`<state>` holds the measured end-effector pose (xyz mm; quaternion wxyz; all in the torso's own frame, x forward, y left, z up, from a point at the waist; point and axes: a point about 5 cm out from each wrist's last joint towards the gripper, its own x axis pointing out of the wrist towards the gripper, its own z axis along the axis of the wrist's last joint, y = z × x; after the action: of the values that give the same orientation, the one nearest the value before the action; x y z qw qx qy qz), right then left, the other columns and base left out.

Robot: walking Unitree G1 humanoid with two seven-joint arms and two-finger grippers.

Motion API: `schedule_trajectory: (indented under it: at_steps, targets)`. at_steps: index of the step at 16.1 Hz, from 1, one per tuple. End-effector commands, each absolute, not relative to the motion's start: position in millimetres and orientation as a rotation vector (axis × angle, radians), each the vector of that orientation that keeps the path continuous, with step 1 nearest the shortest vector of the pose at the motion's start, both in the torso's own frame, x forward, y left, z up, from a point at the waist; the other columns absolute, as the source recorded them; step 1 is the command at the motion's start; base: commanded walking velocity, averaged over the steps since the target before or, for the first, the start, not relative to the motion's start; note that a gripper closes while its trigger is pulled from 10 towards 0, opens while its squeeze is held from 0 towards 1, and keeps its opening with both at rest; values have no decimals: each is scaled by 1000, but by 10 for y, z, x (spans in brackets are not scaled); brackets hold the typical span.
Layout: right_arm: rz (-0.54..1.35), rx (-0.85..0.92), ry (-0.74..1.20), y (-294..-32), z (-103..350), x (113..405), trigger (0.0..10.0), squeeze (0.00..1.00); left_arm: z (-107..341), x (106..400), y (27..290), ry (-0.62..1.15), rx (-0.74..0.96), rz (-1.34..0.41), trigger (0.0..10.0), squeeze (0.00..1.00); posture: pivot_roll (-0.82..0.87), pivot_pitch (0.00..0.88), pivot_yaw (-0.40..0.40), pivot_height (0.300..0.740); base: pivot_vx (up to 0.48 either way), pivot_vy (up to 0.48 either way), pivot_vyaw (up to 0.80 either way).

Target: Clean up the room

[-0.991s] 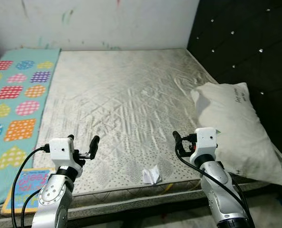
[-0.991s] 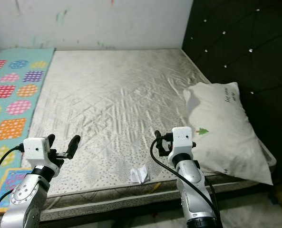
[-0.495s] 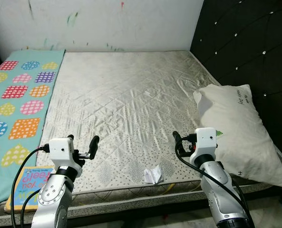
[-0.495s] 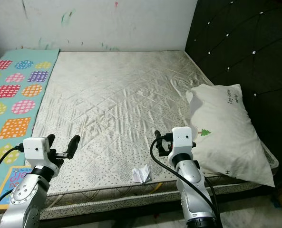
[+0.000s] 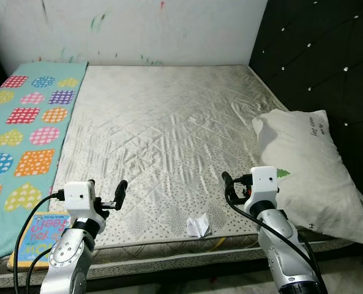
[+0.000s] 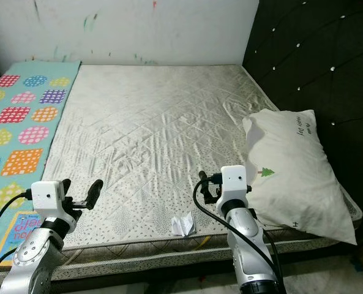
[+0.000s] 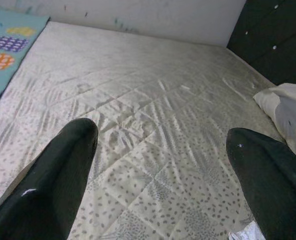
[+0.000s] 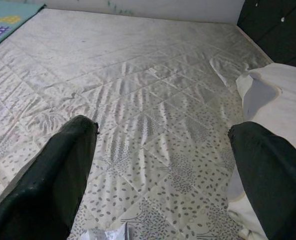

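While both grippers, left (image 5: pixel 106 195) and right (image 5: pixel 236 184), hover spread and empty, the crumpled paper (image 5: pixel 198 225) awaits pickup on the mattress (image 5: pixel 169 135) edge.

One pillow (image 5: pixel 310 165), one book (image 5: pixel 39 236) — one crumpled paper (image 5: pixel 198 226).

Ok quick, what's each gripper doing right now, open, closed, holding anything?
Left gripper: open, holding nothing, above the mattress edge.
Right gripper: open, holding nothing, beside the pillow.

Wide bare mattress (image 5: pixel 163 128) ahead, hemmed by patterned mat at left, pillow (image 5: pixel 310 165) at right and crumpled paper (image 5: pixel 198 226) near edge.
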<state>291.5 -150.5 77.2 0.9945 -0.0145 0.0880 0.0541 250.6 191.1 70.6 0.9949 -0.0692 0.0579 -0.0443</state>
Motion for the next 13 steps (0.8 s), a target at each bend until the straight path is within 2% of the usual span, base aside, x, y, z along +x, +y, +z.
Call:
schedule_trajectory:
  at_steps: [1,11,13]
  targets:
    - [104,-23,196,-1527,748,2895,10000,0,749,2495,1920,109,-136,-91,10000,0,-92,0,-43,740,0,0,0]
    - [129,-22,237,-1516,730,2790,10000,0,813,2397,1877,115,-166,-117,10000,0,-89,22,-45,740,0,0,0]
    - [130,-26,234,-1515,737,2784,10000,0,816,2398,1872,118,-166,-120,10000,0,-90,17,-45,740,244,0,0]
